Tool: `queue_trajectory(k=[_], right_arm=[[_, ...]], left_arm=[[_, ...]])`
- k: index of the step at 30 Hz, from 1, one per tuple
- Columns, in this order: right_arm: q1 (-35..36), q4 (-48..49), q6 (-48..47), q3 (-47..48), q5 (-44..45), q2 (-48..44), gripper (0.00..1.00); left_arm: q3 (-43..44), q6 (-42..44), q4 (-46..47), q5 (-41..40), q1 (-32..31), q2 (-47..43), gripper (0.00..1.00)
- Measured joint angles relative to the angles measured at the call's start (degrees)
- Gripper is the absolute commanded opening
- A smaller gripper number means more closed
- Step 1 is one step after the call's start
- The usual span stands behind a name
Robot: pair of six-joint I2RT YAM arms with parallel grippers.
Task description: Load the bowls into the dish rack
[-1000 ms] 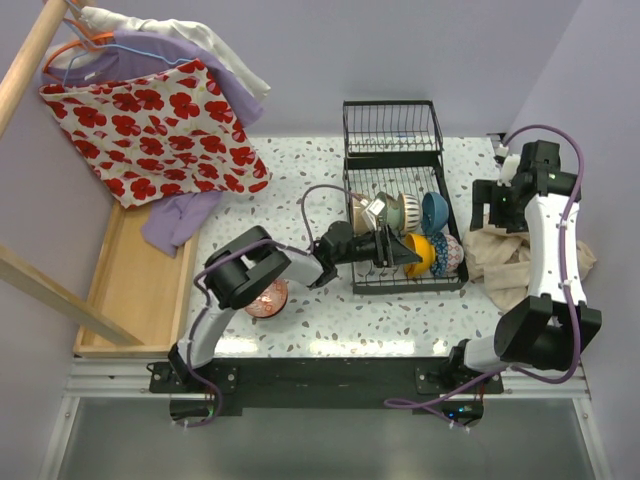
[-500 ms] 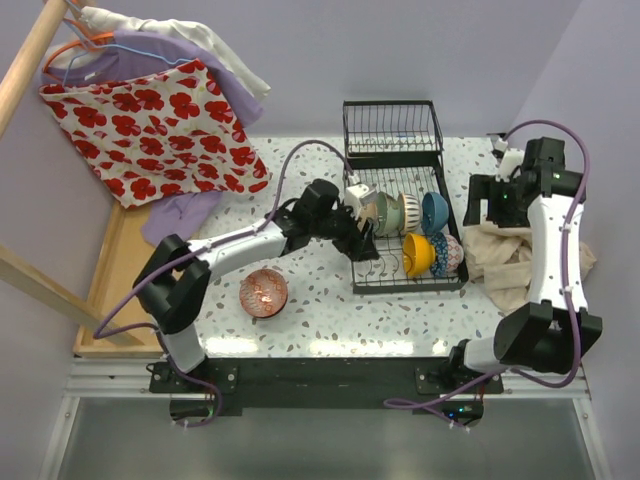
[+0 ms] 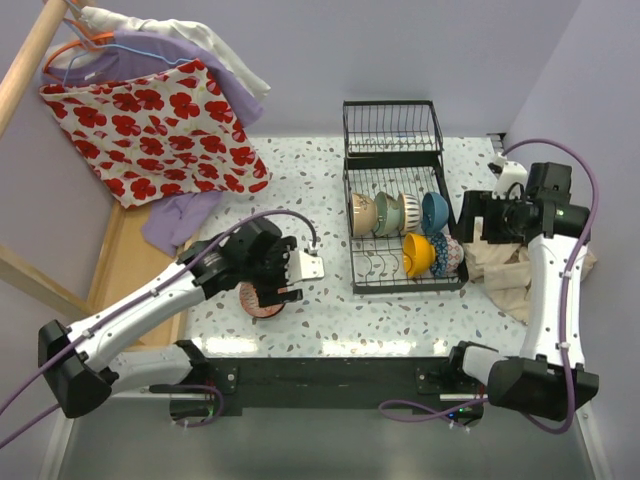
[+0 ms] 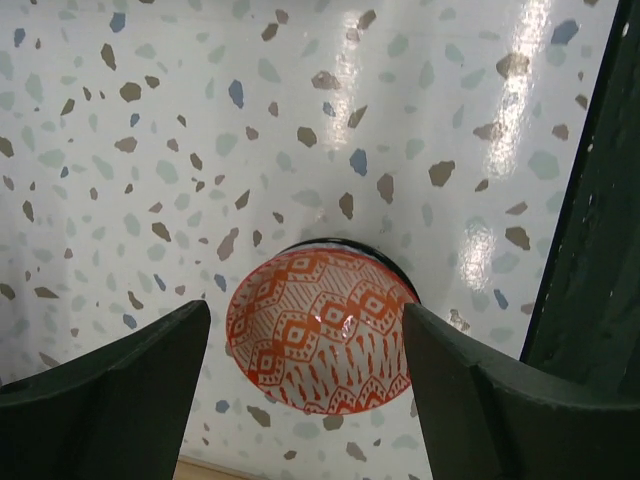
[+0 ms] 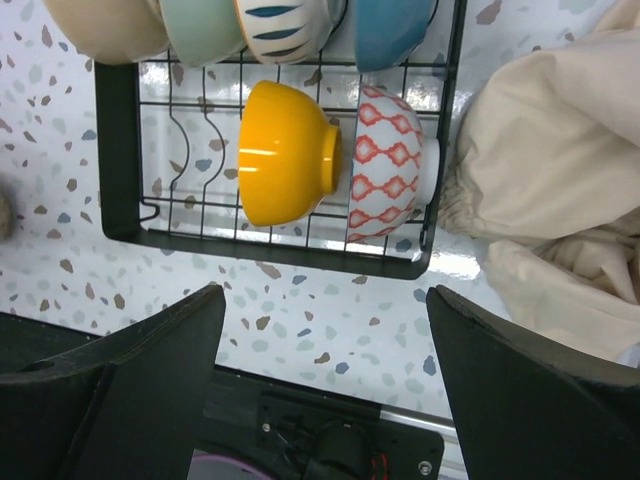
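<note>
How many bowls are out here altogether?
7. Six stand in the dish rack: cream, green, striped, blue, yellow, red-patterned. The reddish-brown bowl lies on the table under the left gripper.

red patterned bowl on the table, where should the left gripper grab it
Take the red patterned bowl by its rim, coming straight down from above with one finger inside and one outside. It sits upright, mouth up, on the table, so the thin rim is exposed.

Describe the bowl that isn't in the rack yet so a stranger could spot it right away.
Start at the black wire rack on the speckled table. Left of it, one bowl sits alone and upright on the tabletop. It is the only one outside the rack, orange-red inside with a pale diamond pattern and a dark rim.
</note>
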Motion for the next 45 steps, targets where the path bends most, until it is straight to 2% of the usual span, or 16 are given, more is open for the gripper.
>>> queue_trajectory(k=[5,11,15,20,24,28,31,32,34,45], right_arm=[[0.0,-0.5,-0.9,-2.7,-2.1,-1.3,0.86],[0.0,-0.3,-1.1,-2.9,-3.1,-1.4,0.86],[0.0,-0.3,-1.1,-2.9,-3.2,-1.4,0.86],[0.0,-0.3,-1.2,-2.9,-3.1,-1.4,0.86],[0.0,-0.4,-1.3,-2.9,-3.1,-1.3,0.87],[0.0,-0.3,-1.3,-2.9,-3.0,-0.6,0.86],[0.0,-0.3,-1.2,-2.9,-3.0,0.5,0.86],[0.0,-0.3,-1.2,-2.9,-3.0,0.7,0.86],[0.0,-0.3,-1.2,-2.9,-3.0,1.4,0.86],[0.0,-0.3,-1.0,-2.9,-2.9,2.6,0.86]], left_arm=[[0.1,3.2,-5.6,-1.3,1.0,1.4,0.89],[3.1,1.1,-9.1,1.4,1.6,6.1,0.93],[5.6,-3.9,-9.2,3.5,1.6,8.4,0.86],[5.9,-8.7,-8.9,5.6,1.6,10.1,0.83],[5.8,-12.0,-8.1,6.0,1.6,11.0,0.71],[5.8,-15.9,-6.6,6.1,1.6,13.5,0.67],[5.5,-17.7,-5.4,5.3,1.6,14.7,0.60],[5.3,-18.2,-5.0,4.9,1.6,14.9,0.54],[4.7,-19.2,-4.3,4.2,1.6,14.9,0.51],[2.9,-20.9,-2.1,2.8,1.6,15.7,0.44]])
